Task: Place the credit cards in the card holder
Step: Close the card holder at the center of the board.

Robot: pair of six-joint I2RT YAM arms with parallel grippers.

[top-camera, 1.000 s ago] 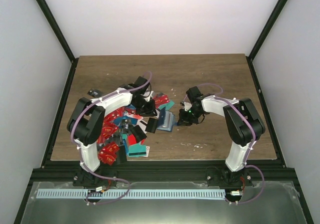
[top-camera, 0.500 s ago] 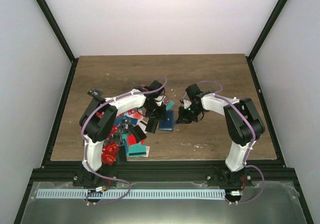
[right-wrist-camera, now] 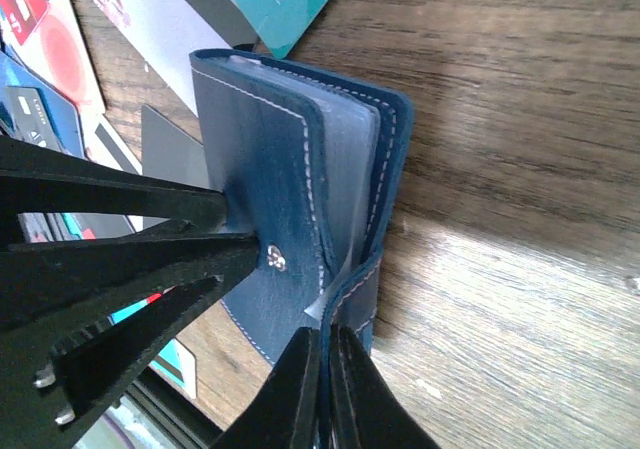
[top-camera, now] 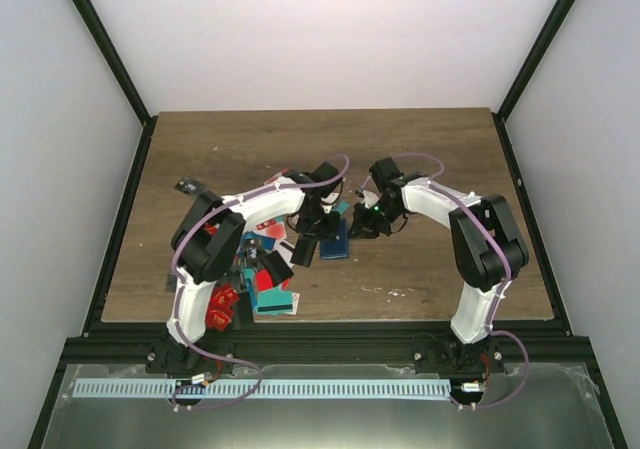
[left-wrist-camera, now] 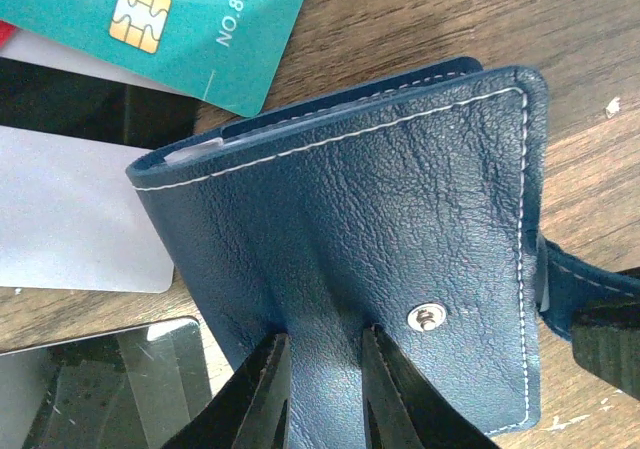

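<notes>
The left end effector (left-wrist-camera: 323,337) is slightly open, with its fingertips pressing on the top face of the card holder (left-wrist-camera: 380,199). Its two black fingers press down on the dark blue leather cover just left of the metal snap stud (left-wrist-camera: 427,317). The cover is edged in white stitching and stands tilted off the table (left-wrist-camera: 450,19).

At the holder's right edge the clasp tab (left-wrist-camera: 583,277) runs out toward the right end effector (right-wrist-camera: 325,334). That one is shut, with its fingers pressed together on the tab where it meets the clear plastic sleeves (right-wrist-camera: 350,159) inside the holder. The holder is therefore pressed down by one end effector and held by the other, with its mouth slightly parted.

Just left of the holder lie a black card (left-wrist-camera: 110,379) and, beyond it, a white card (left-wrist-camera: 70,209). Farther still, a teal card (left-wrist-camera: 170,19) touches the holder's far corner. It carries a gold chip and white print reading "No.888", which is cut off by the frame.

From above, the heap of credit cards (top-camera: 255,274), mostly red with some teal, lies near the table's front edge under the left arm. The holder sits just beyond and to the right of the heap, about mid-table. A small black object (top-camera: 187,185) lies well apart at the far left.
</notes>
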